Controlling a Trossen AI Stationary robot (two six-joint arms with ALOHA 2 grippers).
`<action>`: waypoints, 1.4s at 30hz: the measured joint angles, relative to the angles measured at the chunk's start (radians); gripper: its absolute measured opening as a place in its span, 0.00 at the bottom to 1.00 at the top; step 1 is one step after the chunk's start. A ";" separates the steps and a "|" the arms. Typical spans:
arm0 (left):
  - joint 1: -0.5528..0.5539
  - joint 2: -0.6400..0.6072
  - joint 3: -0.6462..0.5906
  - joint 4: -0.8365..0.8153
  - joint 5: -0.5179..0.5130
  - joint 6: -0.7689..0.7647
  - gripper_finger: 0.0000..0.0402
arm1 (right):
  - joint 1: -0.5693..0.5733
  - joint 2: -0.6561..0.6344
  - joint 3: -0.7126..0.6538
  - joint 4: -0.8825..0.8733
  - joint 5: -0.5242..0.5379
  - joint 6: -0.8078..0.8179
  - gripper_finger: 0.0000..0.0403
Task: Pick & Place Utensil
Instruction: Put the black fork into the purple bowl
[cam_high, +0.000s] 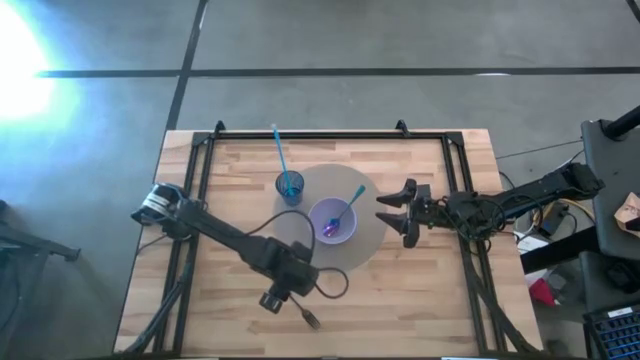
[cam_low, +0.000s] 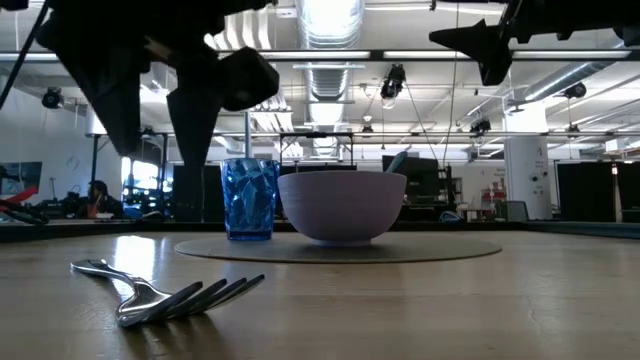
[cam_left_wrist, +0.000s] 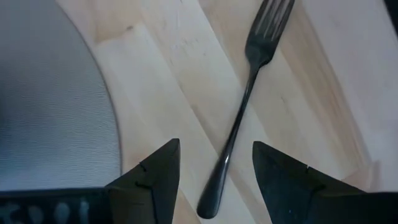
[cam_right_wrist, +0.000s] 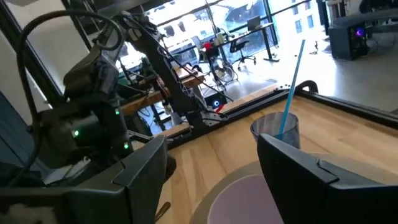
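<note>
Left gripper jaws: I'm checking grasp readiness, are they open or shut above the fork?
Open. In the wrist view the left gripper shows a clear gap, with the fork handle's end lying between.

We see bare table (cam_high: 420, 290) all around the fork (cam_high: 309, 318), so the left tool (cam_left_wrist: 214, 177), spread wide above its handle, has open wood on both sides. The mat (cam_high: 372, 235) carries the bowl (cam_high: 332, 221) and blue cup (cam_high: 290, 186), crowding the centre.

Blue cup (cam_high: 290, 186) with straw (cam_high: 279, 147) beside bowl (cam_high: 333, 220).
</note>
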 joint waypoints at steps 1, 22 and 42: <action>-0.001 0.008 0.000 0.001 0.000 0.000 0.48 | 0.000 0.000 -0.001 -0.001 0.000 0.005 0.61; -0.092 0.128 -0.001 0.074 -0.032 -0.056 0.48 | 0.002 0.000 -0.027 0.001 0.011 0.065 0.61; -0.078 0.176 -0.044 0.118 -0.043 -0.021 0.35 | 0.002 -0.001 -0.030 0.001 0.011 0.072 0.61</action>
